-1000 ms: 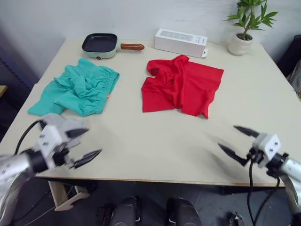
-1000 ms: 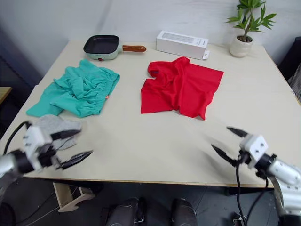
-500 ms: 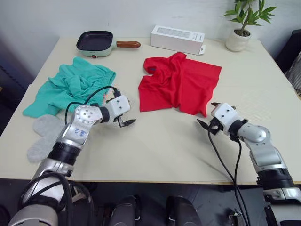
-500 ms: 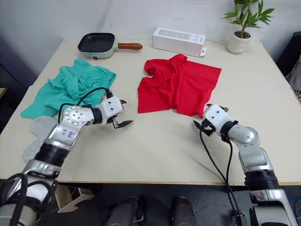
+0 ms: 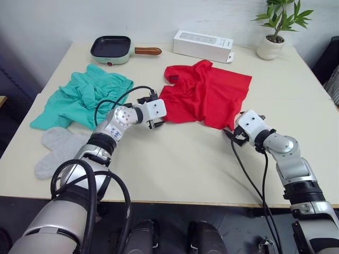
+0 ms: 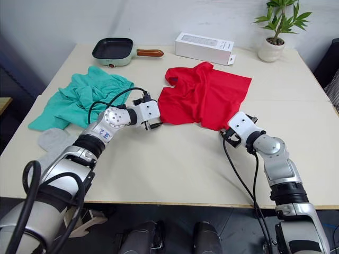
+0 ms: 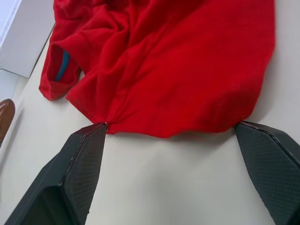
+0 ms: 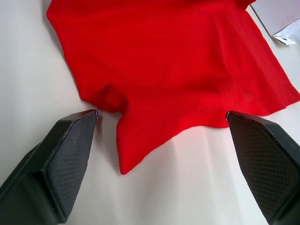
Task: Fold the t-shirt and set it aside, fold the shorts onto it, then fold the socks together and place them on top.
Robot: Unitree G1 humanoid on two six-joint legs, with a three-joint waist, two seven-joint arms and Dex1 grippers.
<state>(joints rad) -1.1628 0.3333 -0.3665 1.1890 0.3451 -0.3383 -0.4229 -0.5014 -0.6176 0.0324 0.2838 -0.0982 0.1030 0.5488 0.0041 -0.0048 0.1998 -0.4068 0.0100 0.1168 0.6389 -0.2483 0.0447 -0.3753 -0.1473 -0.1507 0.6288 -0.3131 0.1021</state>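
Red t-shirt (image 5: 204, 95) lies crumpled mid-table. Left gripper (image 7: 171, 140) and right gripper (image 8: 161, 129) both spread wide at its near hem, one per corner, likely to pinch for first fold. Teal shorts (image 5: 85, 98) and grey socks (image 5: 58, 148) wait at left.

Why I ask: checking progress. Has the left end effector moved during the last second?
Yes. The left end effector went from the table's near edge, by the socks, forward and rightward to the t-shirt's near left corner, open.

Both hands have advanced to the t-shirt (image 5: 204, 95): the left hand (image 7: 171, 136) at its near-left hem, the right hand (image 8: 161, 126) at its near-right corner.
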